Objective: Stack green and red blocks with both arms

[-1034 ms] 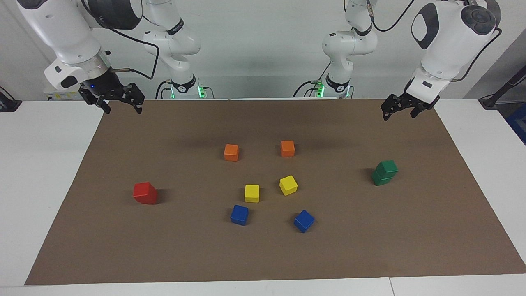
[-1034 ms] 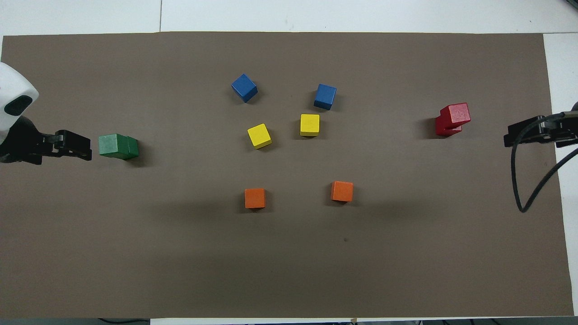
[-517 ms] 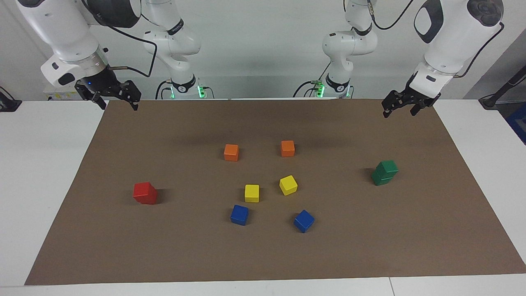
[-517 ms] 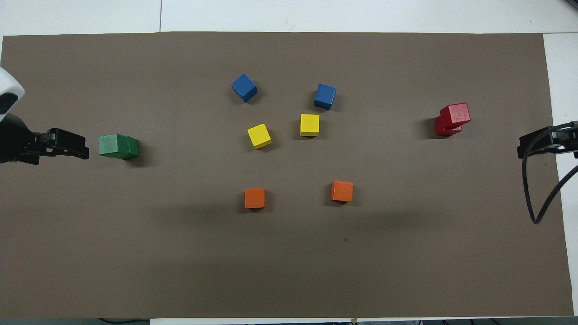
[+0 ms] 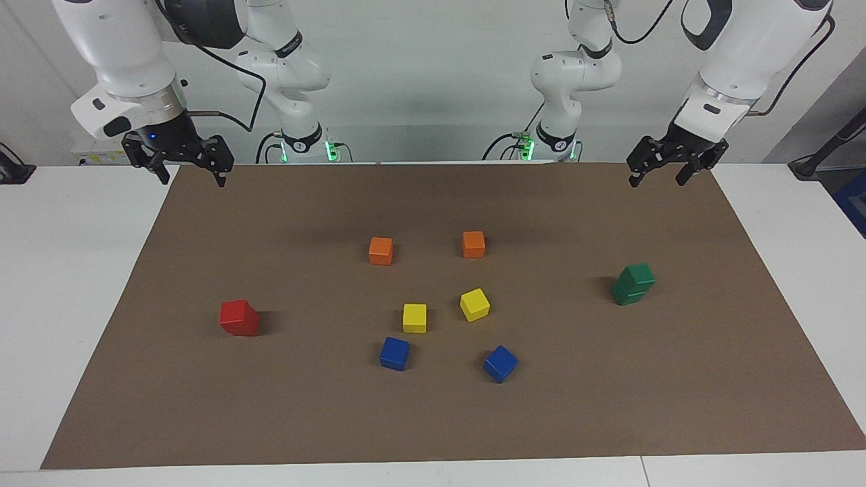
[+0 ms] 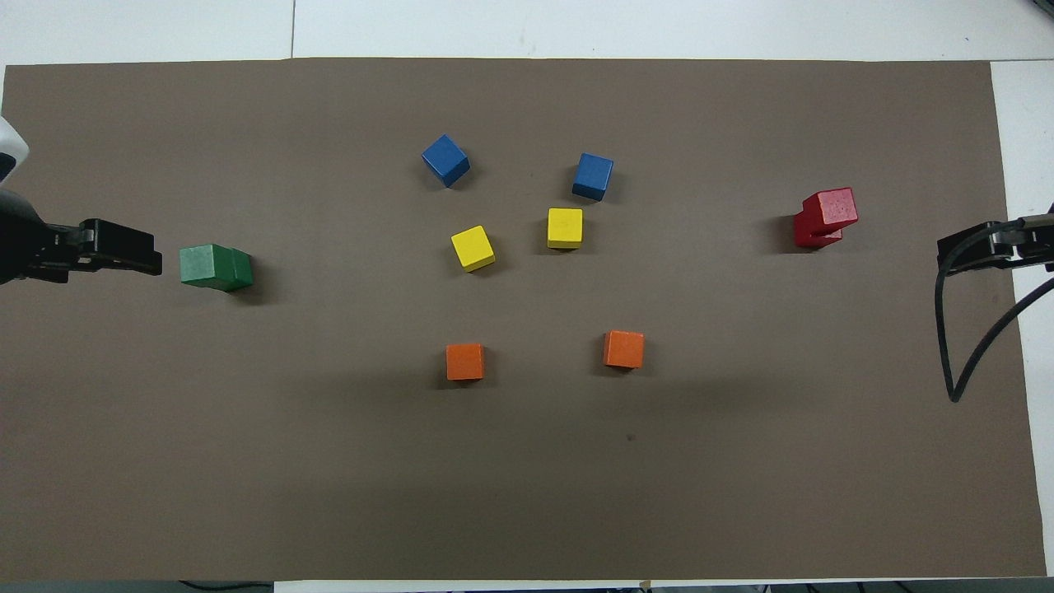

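Two green blocks stand stacked (image 5: 633, 284) toward the left arm's end of the brown mat, the upper one set slightly off the lower; the stack also shows in the overhead view (image 6: 216, 268). Two red blocks stand stacked (image 5: 239, 318) toward the right arm's end, the upper one twisted; they also show in the overhead view (image 6: 826, 217). My left gripper (image 5: 656, 177) hangs open and empty in the air over the middle of the mat's end by its base, and shows in the overhead view (image 6: 152, 257). My right gripper (image 5: 191, 177) hangs open and empty over the middle of the mat's other end, and shows in the overhead view (image 6: 947, 251).
In the middle of the mat (image 5: 433, 419) lie two orange cubes (image 5: 381, 250) (image 5: 473, 244), two yellow cubes (image 5: 415, 318) (image 5: 475, 304) and two blue cubes (image 5: 394, 353) (image 5: 500, 363). White table surrounds the mat.
Both grippers have barely moved. The blocks have not moved.
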You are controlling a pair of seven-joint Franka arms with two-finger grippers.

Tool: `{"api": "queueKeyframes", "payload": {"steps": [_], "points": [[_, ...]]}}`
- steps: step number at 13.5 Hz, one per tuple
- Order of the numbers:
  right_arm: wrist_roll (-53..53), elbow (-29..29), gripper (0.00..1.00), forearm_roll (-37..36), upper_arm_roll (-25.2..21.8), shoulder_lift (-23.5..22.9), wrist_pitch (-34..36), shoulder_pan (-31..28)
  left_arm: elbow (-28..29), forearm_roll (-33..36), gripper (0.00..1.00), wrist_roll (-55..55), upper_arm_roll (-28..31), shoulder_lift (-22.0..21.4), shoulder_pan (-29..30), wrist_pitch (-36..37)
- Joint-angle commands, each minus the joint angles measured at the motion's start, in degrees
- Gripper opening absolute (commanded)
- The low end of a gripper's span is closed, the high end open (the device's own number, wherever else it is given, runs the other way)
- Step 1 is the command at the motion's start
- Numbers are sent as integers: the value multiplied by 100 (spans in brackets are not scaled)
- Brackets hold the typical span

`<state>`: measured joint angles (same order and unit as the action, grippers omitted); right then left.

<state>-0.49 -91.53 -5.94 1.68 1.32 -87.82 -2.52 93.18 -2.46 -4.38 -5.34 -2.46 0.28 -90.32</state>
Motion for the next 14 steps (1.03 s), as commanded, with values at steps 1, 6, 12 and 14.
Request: {"api": "queueKeyframes", "payload": {"steps": [1, 6, 12, 14], "points": [[250, 65, 100, 128, 113, -79, -217, -143, 33, 158, 100, 33, -29, -44, -37, -74], [277, 136, 100, 471, 104, -97, -235, -152, 113, 158, 100, 24, -29, -70, -11, -65], [277, 136, 100, 515, 104, -97, -227, -152, 112, 149, 100, 7, -11, -70, 16, -56], [277, 144, 100, 515, 104, -97, -227, -143, 112, 149, 100, 7, -11, -70, 16, -47]]}}
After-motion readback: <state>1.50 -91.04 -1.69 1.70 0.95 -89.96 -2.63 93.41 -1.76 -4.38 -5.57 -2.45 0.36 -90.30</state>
